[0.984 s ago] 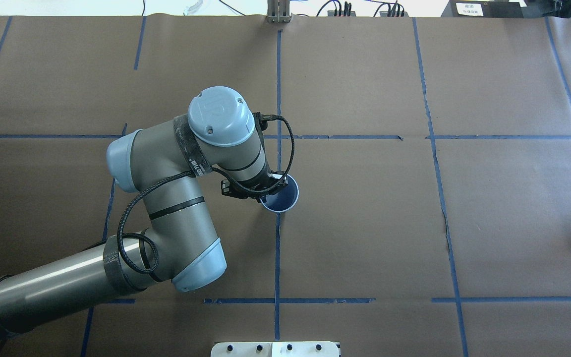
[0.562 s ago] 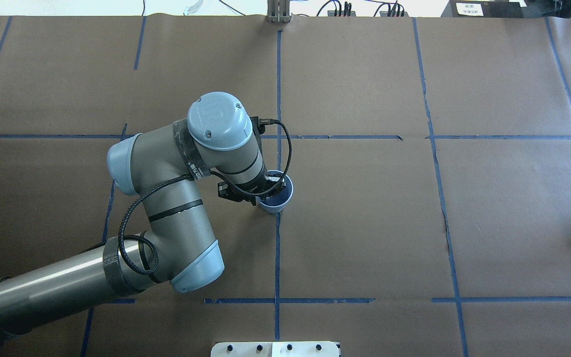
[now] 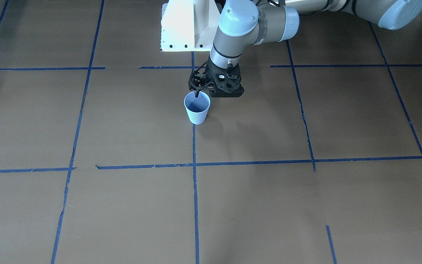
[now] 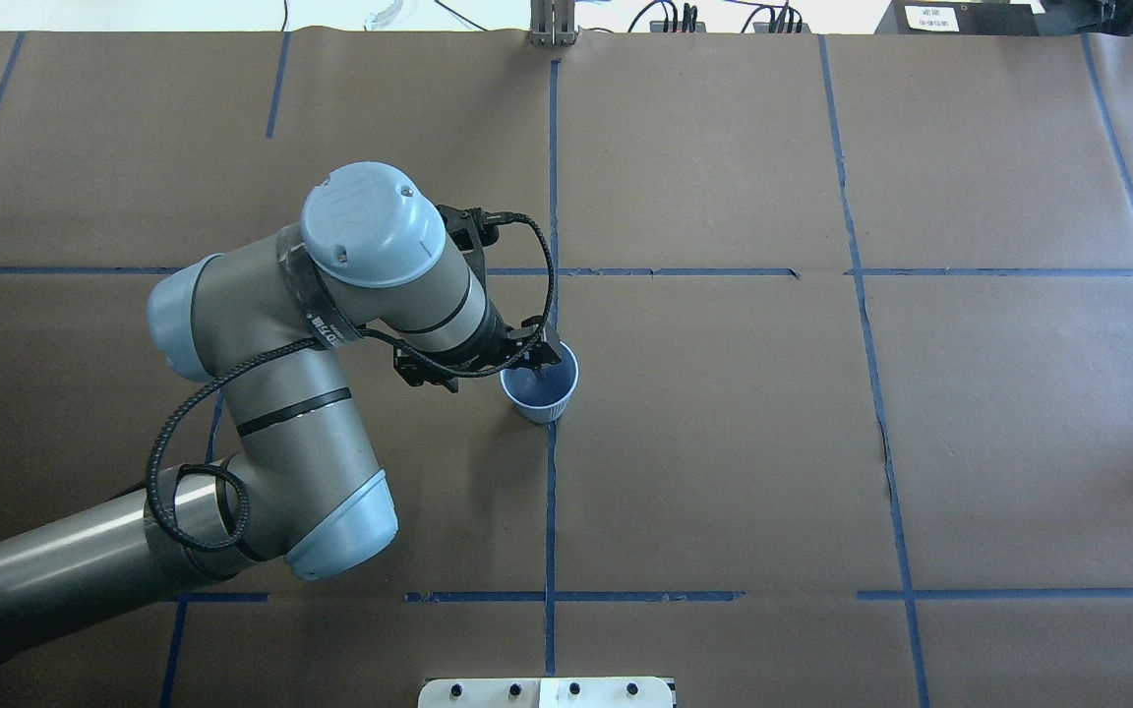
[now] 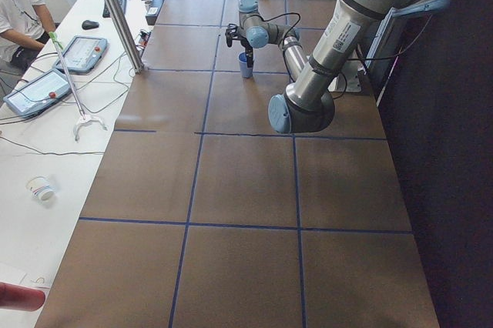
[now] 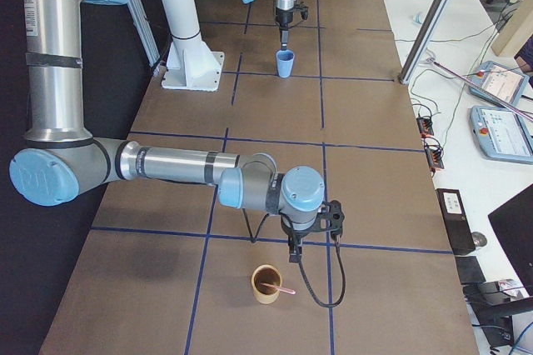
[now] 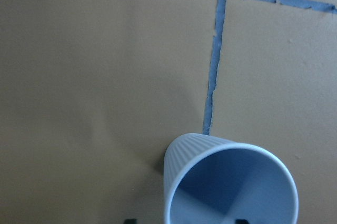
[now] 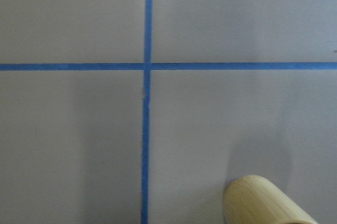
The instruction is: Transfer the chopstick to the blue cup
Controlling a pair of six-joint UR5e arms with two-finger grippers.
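Observation:
The blue cup point(image 3: 196, 109) stands upright on the brown table and holds nothing; it also shows in the overhead view point(image 4: 539, 391) and the left wrist view point(image 7: 226, 182). My left gripper point(image 4: 533, 361) hangs over the cup's rim. Its fingertips point(image 7: 239, 220) look apart, one inside the cup and one outside its wall. One pinkish chopstick point(image 6: 285, 290) leans in a tan cup point(image 6: 266, 282) at the table's far right end. My right gripper point(image 6: 293, 247) hovers just beside that tan cup. It shows only in the exterior right view, so I cannot tell whether it is open or shut.
Blue tape lines point(image 4: 550, 492) divide the table into squares. The white robot base point(image 3: 185, 25) stands close behind the blue cup. The tan cup's rim shows at the bottom of the right wrist view point(image 8: 268, 203). Operator desks with tablets point(image 6: 500, 122) run along the table's far side.
The blue cup has kept about the same place and looks about the same size from overhead. My left arm's wrist and elbow have swung left. The left gripper stays at the cup's rim.

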